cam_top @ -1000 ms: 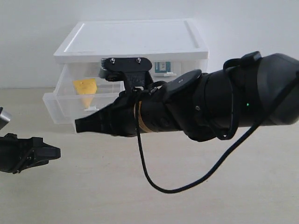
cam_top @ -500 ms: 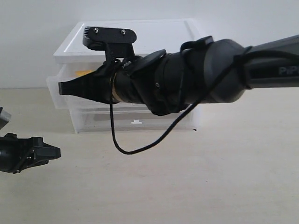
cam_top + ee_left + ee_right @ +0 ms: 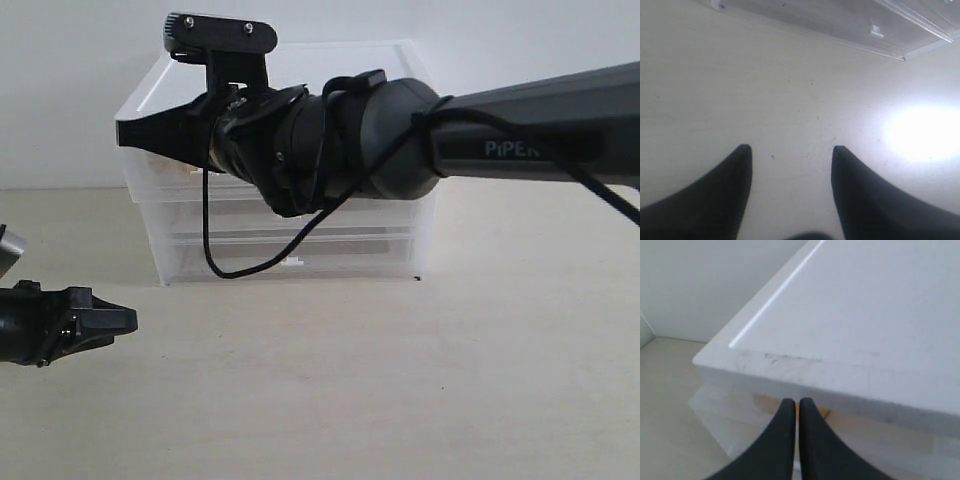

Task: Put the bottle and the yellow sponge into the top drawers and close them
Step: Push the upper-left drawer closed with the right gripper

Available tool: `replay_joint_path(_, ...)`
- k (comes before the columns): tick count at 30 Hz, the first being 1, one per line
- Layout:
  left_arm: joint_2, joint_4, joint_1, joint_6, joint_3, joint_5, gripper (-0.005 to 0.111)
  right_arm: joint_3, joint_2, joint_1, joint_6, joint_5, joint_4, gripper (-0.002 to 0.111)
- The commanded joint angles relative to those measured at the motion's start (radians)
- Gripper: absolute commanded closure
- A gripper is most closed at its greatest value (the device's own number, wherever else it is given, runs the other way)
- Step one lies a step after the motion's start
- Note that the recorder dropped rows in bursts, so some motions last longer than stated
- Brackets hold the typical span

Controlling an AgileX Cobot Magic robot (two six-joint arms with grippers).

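The white-topped cabinet (image 3: pixel 350 58) stands at the back with its drawers pushed in. My right gripper (image 3: pixel 125 135) reaches across the cabinet's front to its left top corner; its fingers are shut, empty, against the top left drawer (image 3: pixel 722 402). The yellow sponge (image 3: pixel 763 401) shows faintly through that drawer's translucent front, behind the gripper (image 3: pixel 797 401). My arm hides the top right drawer. The bottle is out of view. My left gripper (image 3: pixel 128 320) hovers low over the table at the far left, open and empty (image 3: pixel 790 148).
Two full-width drawers (image 3: pixel 300 240) sit shut under the top ones, the lowest with a small white tab (image 3: pixel 874 31). A black cable (image 3: pixel 215 265) loops down from the right arm in front of them. Pale table (image 3: pixel 400 380) spreads before the cabinet.
The top left drawer, pulled out with the sponge a second ago, is now flush with the cabinet. My right gripper moved up and left along the front. The left gripper barely moved.
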Motion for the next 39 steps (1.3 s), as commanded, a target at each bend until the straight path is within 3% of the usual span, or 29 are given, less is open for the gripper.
replay_joint_path(1, -0.012, -0.008, -0.001, 0.01, 0.004, 0.018, 0.061, -0.018, -0.008, -0.01, -0.049, 0.041, -0.002, 0.108)
replay_joint_path(7, -0.01, -0.006, -0.001, 0.01, 0.004, 0.016, 0.061, -0.018, -0.048, -0.01, -0.187, -0.011, 0.107, 0.108)
replay_joint_path(9, -0.01, -0.009, -0.001, 0.01, 0.004, 0.011, 0.061, 0.004, -0.069, -0.01, -0.376, -0.121, 0.281, 0.108)
replay_joint_path(12, -0.01, -0.009, -0.001, 0.01, 0.004, 0.009, 0.061, 0.073, -0.089, -0.008, -0.615, -0.112, 0.529, 0.108)
replay_joint_path(16, -0.01, -0.017, -0.001, 0.01, 0.004, 0.009, 0.061, 0.139, -0.086, -0.01, -0.769, -0.051, 0.613, 0.108)
replay_joint_path(18, -0.01, -0.018, -0.001, 0.01, 0.004, 0.013, 0.061, 0.138, -0.086, -0.01, -0.751, -0.02, 0.531, 0.108)
replay_joint_path(21, -0.01, -0.013, -0.001, 0.01, 0.004, 0.017, 0.061, 0.127, -0.079, -0.032, -0.541, -0.003, 0.361, 0.108)
replay_joint_path(25, -0.01, -0.013, -0.001, 0.01, 0.004, 0.017, 0.061, 0.084, -0.005, -0.106, -0.418, -0.057, 0.345, 0.108)
replay_joint_path(39, -0.01, -0.027, -0.001, 0.01, 0.004, 0.017, 0.061, -0.008, 0.027, -0.129, -0.421, -0.072, 0.32, 0.108)
